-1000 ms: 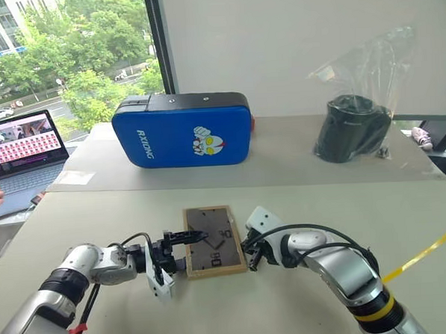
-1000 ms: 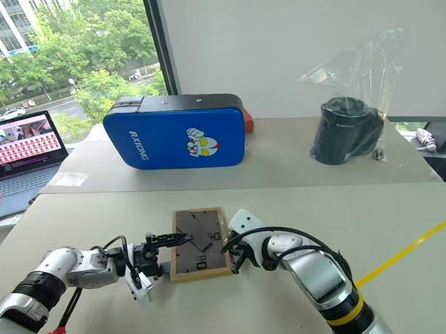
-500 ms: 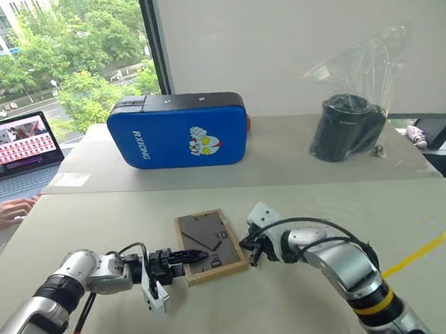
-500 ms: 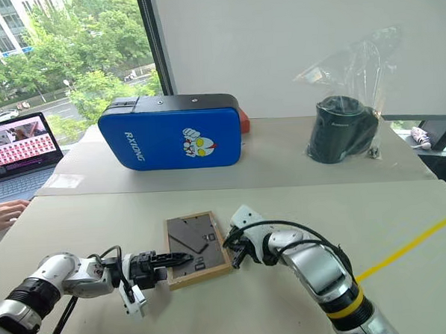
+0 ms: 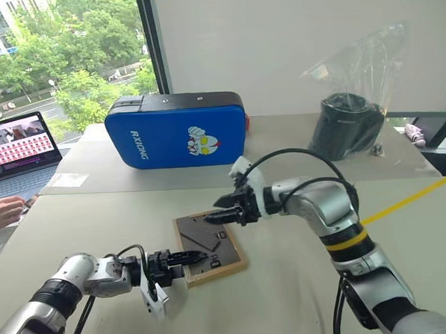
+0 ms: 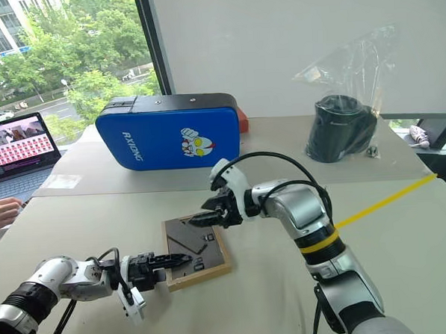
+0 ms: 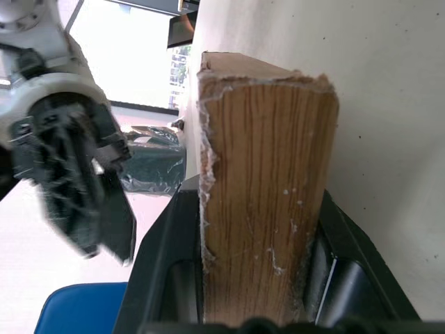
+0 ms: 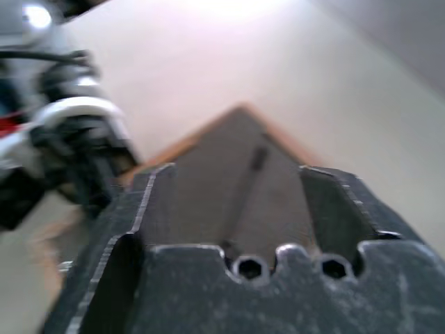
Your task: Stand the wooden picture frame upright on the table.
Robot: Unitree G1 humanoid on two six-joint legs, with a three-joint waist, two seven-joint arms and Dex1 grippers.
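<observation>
The wooden picture frame lies on the table with its dark back panel and fold-out stand facing up. My left gripper is shut on the frame's near left edge. In the left wrist view the light wood edge sits clamped between the black fingers. My right gripper hovers just above the frame's far edge, pointing left and slightly down, open with nothing in it. In the right wrist view the back panel shows between its spread fingers.
A blue padded case stands at the back left. A black object in a clear plastic bag sits at the back right. A laptop and a person's hand are at the far left. Yellow tape runs off to the right.
My left gripper closed on the frame's left edge. My right gripper left the frame's right side, rose, swung left over the far edge and opened. The frame turned slightly.
</observation>
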